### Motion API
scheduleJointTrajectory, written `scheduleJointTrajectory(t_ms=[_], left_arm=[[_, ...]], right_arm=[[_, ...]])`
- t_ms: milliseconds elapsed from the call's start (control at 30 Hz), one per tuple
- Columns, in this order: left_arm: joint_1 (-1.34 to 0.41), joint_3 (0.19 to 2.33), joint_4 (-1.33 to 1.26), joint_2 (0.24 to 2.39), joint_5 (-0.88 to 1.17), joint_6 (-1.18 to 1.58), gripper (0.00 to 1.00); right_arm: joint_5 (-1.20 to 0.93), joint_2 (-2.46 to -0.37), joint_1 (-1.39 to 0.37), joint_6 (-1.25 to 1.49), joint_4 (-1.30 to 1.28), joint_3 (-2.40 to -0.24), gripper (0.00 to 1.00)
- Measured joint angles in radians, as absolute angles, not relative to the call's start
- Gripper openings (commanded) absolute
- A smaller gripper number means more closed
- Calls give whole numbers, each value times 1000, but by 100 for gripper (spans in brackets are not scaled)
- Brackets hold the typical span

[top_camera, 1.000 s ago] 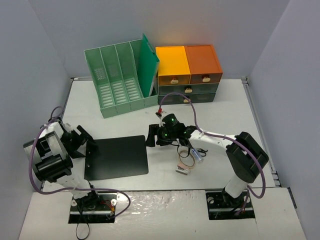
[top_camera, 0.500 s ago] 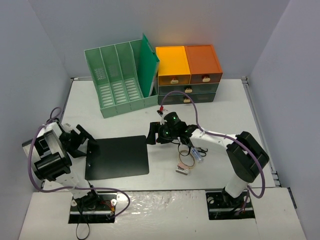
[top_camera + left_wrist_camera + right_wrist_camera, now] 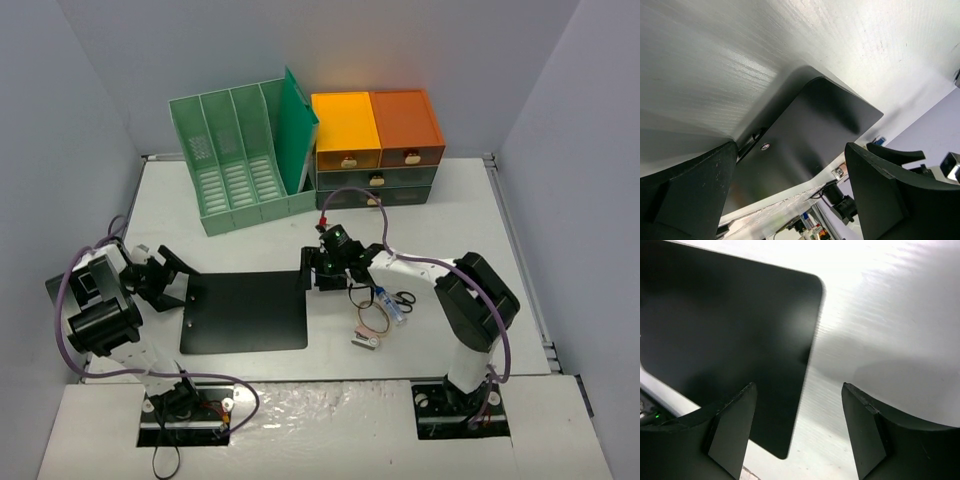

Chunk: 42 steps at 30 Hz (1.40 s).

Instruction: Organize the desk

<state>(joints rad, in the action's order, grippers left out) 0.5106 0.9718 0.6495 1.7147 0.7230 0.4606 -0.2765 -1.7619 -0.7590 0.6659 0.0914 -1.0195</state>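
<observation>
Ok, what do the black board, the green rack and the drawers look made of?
The board: thin rigid sheet, matte black with a faint sheen, probably plastic. The rack: moulded plastic, going by its slotted walls and even mint colour. The drawers: glossy orange tops that seem to glow, likely translucent plastic; the lower ones are dark grey.

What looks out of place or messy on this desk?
The black clipboard lies flat on the desk, slightly askew, instead of standing in the mint-green file rack. Beside the right arm a rubber band, scissors and a pen lie loose in a small heap. The green folder in the rack's end slot leans tilted.
</observation>
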Motion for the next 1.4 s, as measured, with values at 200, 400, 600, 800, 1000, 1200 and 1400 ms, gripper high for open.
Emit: scheduleJointTrajectory(t_ms=[200,400,600,800,1000,1200,1400], left_arm=[[511,966,647,1707,720,461,86],[511,951,639,1693,716,463,86],[511,951,638,1692,714,467,86],[510,942,625,1680,707,471,86],[511,938,600,1668,690,471,85],[488,937,565,1662,680,470,78],[406,930,527,1661,669,468,60]], right_arm=[[-242,-1777,-764,719,60,-990,64],[-198,-1778,-797,771,66,-988,55],[-166,-1792,-852,816,101,-984,52],[-163,-1824,-884,843,186,-986,51],[-163,-1839,-884,860,216,-991,51],[-163,-1851,-884,864,220,-1004,52],[-163,-1863,-884,864,221,-1018,52]])
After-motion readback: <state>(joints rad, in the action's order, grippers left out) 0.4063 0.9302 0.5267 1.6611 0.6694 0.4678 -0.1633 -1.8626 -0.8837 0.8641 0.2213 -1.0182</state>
